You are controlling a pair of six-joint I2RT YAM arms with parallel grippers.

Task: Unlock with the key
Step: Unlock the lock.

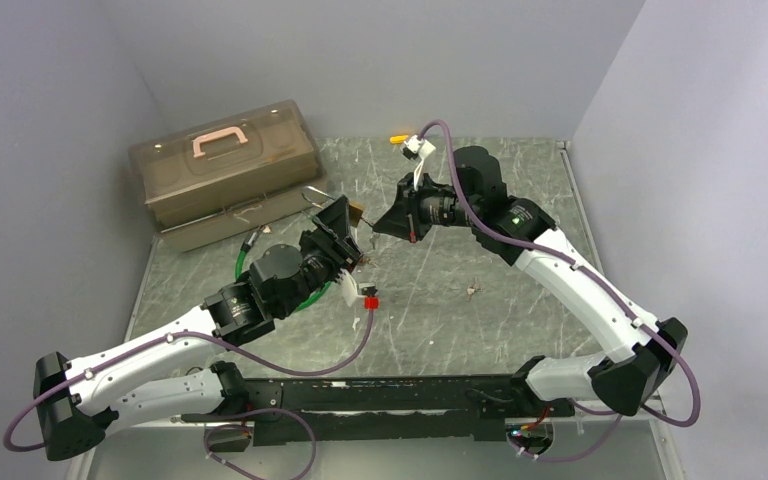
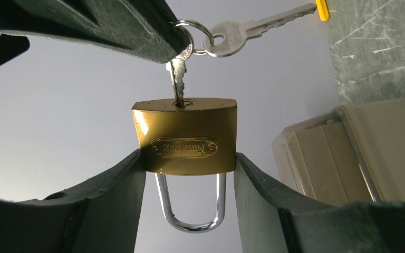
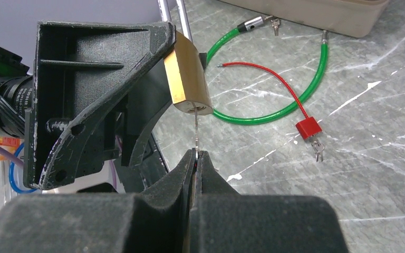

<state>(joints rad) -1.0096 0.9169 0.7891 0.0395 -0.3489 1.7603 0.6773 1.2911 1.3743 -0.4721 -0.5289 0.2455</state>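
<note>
While my right gripper (image 3: 196,155) is clenched flat on the bow of the key (image 2: 177,79), the blade runs straight from my fingertips into the keyway on the bottom face of the brass padlock (image 2: 184,134). A split ring (image 2: 194,21) passes through the bow beside my finger, and a second key (image 2: 253,31) hangs from it, sticking out sideways clear of the lock.

My left gripper (image 2: 189,168) grasps the padlock by its two narrow sides, one finger pressed on each. The keyway face points away from that wrist and toward my right arm. The steel shackle (image 2: 192,211) points back between the left fingers, and both of its legs run into the body.

Both grippers meet in the air above the middle of the grey marbled table (image 1: 520,300). Below them lies a looped green cable lock (image 3: 324,63), and just outside its curve a small red padlock (image 3: 307,128) with a thin red wire shackle and tiny keys (image 3: 317,152) at its end. A closed tan toolbox (image 1: 225,170) with a pink handle sits at the far left against the wall, and a small yellow item (image 1: 398,139) lies at the back edge
</note>
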